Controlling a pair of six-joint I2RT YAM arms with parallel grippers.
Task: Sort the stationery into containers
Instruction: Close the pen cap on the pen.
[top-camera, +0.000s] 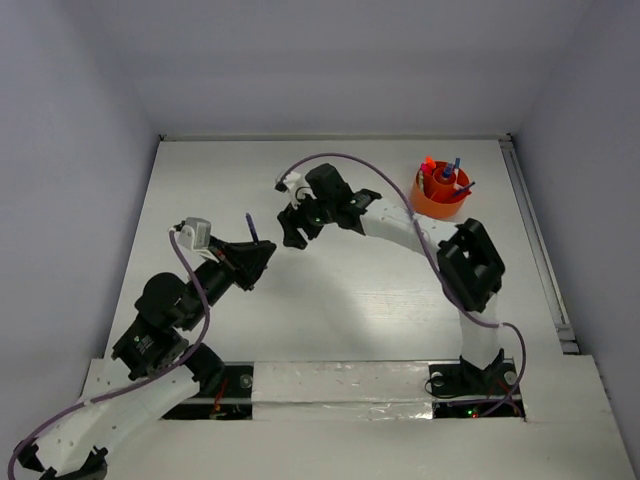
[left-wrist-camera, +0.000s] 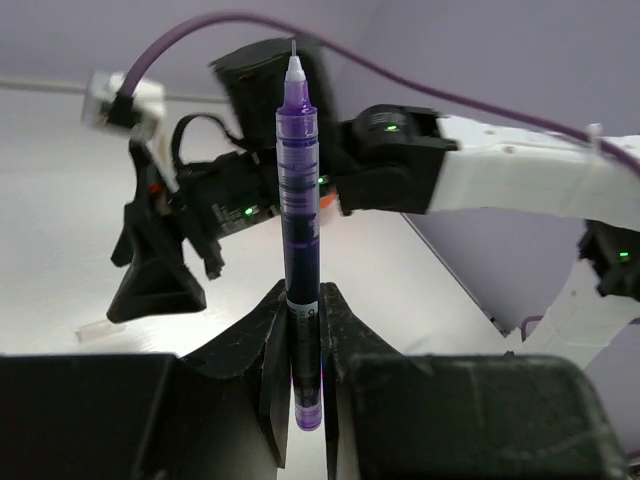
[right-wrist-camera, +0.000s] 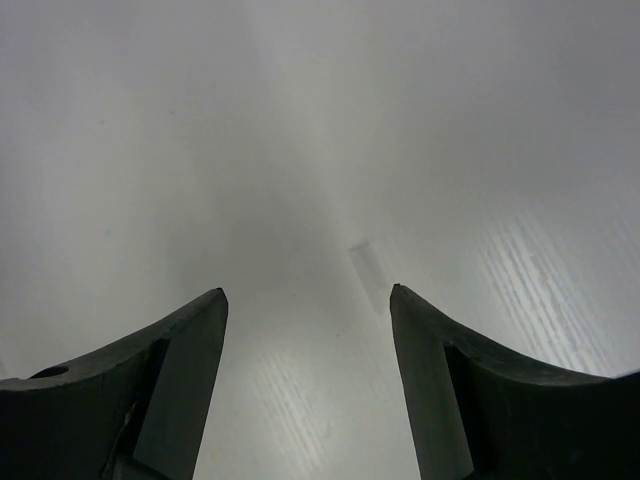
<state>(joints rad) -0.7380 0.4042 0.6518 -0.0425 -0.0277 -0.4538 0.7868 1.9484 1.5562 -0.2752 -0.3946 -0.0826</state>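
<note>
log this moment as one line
left gripper: shut on purple pen | right gripper: open, empty, over table | orange cup: holds sorted pens | purple pen: not yet in cup

White table (top-camera: 350, 290); orange cup (top-camera: 440, 208) at far right; small pale piece (right-wrist-camera: 366, 268) lying flat.

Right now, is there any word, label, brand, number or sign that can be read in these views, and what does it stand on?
No text reads clearly in any view.
purple pen: a pale band with dark marks low on its barrel, at the tips of the left claw; too small and blurred to read.
orange cup: no print shows on it.
</note>
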